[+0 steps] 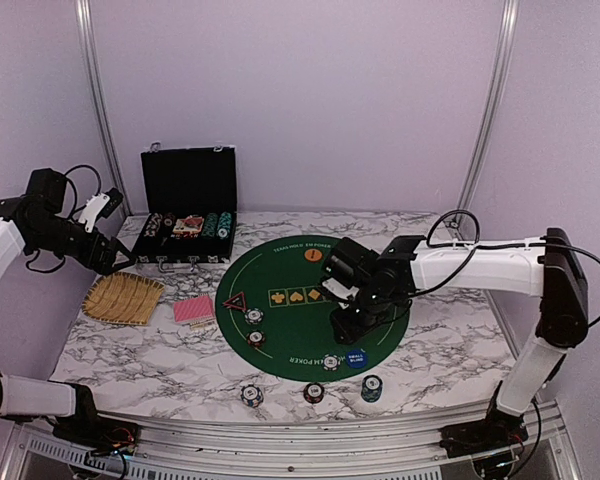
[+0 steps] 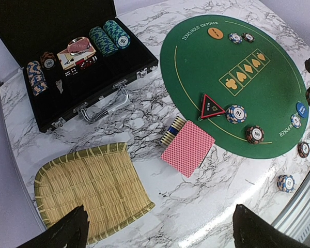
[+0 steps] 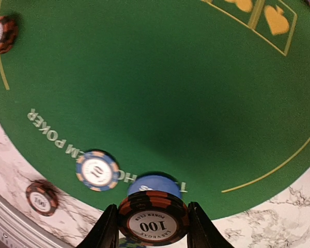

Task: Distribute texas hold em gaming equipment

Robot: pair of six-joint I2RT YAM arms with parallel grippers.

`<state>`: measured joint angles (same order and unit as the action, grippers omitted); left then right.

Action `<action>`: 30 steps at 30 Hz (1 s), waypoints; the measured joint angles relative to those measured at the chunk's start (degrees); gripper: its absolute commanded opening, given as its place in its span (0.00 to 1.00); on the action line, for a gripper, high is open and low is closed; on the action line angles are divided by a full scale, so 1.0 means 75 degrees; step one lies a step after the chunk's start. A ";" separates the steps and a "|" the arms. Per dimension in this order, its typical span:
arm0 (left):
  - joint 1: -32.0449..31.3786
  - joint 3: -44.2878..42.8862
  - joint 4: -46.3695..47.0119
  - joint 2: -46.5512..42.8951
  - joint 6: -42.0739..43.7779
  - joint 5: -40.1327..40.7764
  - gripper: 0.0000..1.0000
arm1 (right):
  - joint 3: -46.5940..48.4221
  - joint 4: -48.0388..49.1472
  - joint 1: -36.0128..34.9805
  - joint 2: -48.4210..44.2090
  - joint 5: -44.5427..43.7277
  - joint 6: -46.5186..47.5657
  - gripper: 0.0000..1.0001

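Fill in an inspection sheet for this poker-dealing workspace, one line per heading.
Surface: marble table with a round green poker mat.
Job's things: chips, triangle, orange disc and blue disc on the mat; three chip piles on the marble in front of it; red-backed cards beside it.
Clutter: straw tray, empty; open black case with more chips.
Grippers: left gripper open, near the tray; right gripper shut on a 100-chip stack.
Cables: black loops at both arms.
Surroundings: lilac walls, metal posts.
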<state>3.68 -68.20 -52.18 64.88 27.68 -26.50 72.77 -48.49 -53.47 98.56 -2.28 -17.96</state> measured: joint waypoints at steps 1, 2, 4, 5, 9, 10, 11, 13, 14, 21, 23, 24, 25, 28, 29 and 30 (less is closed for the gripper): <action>0.0000 0.0000 0.0000 -0.0012 0.0000 0.0000 0.99 | -0.0187 0.0020 0.0233 -0.0102 -0.0035 0.0029 0.23; 0.0000 0.0000 0.0000 -0.0020 0.0000 0.0000 0.99 | -0.0388 0.0041 0.0443 -0.0192 -0.0061 0.0052 0.23; 0.0000 0.0000 0.0000 -0.0029 0.0000 0.0000 0.99 | -0.0749 0.0055 0.0801 -0.0294 -0.0143 0.0090 0.23; 0.0000 0.0000 0.0000 -0.0029 0.0000 0.0000 0.99 | -0.0892 0.0058 0.0927 -0.0315 -0.0169 0.0108 0.23; 0.0000 0.0000 0.0000 -0.0029 0.0000 -0.0003 0.99 | -0.1204 0.0108 0.1096 -0.0318 -0.0184 0.0169 0.23; 0.0000 0.0000 0.0000 -0.0029 0.0000 -0.0003 0.99 | -0.1256 0.0154 0.1116 -0.0321 -0.0181 0.0181 0.23; 0.0000 0.0000 0.0000 -0.0029 0.0000 -0.0003 0.99 | -0.1309 0.0210 0.1137 -0.0321 -0.0169 0.0198 0.23; 0.0000 0.0000 0.0000 -0.0029 0.0000 -0.0003 0.99 | -0.1422 0.0321 0.1215 -0.0321 -0.0160 0.0224 0.24; 0.0000 0.0000 0.0000 -0.0029 0.0000 -0.0003 0.99 | -0.1457 0.0358 0.1265 -0.0318 -0.0163 0.0230 0.24; 0.0000 0.0000 0.0000 -0.0029 0.0000 0.0003 0.99 | -0.1486 0.0697 0.1425 -0.0117 -0.0070 0.0291 0.25; 0.0000 0.0000 0.0000 -0.0029 0.0000 0.0003 0.99 | -0.1510 0.0769 0.1425 -0.0067 0.0032 0.0303 0.26; 0.0000 0.0000 0.0000 -0.0029 0.0003 0.0003 0.99 | -0.1539 0.0828 0.1425 -0.0055 0.0067 0.0315 0.28; 0.0000 0.0000 0.0000 -0.0029 0.0003 0.0003 0.99 | -0.1562 0.0845 0.1425 -0.0044 0.0096 0.0321 0.30; 0.0000 0.0000 0.0000 -0.0029 0.0003 0.0003 0.99 | -0.1635 0.0866 0.1425 -0.0035 0.0128 0.0344 0.48; 0.0000 0.0000 0.0000 -0.0029 0.0003 0.0000 0.99 | -0.1647 0.0866 0.1425 -0.0035 0.0140 0.0350 0.54; 0.0000 0.0000 0.0000 -0.0029 0.0003 0.0000 0.99 | -0.1649 0.0866 0.1425 -0.0035 0.0160 0.0376 0.58</action>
<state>3.68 -68.20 -52.18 64.66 27.70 -26.50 60.40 -42.00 -42.78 98.30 -1.08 -15.14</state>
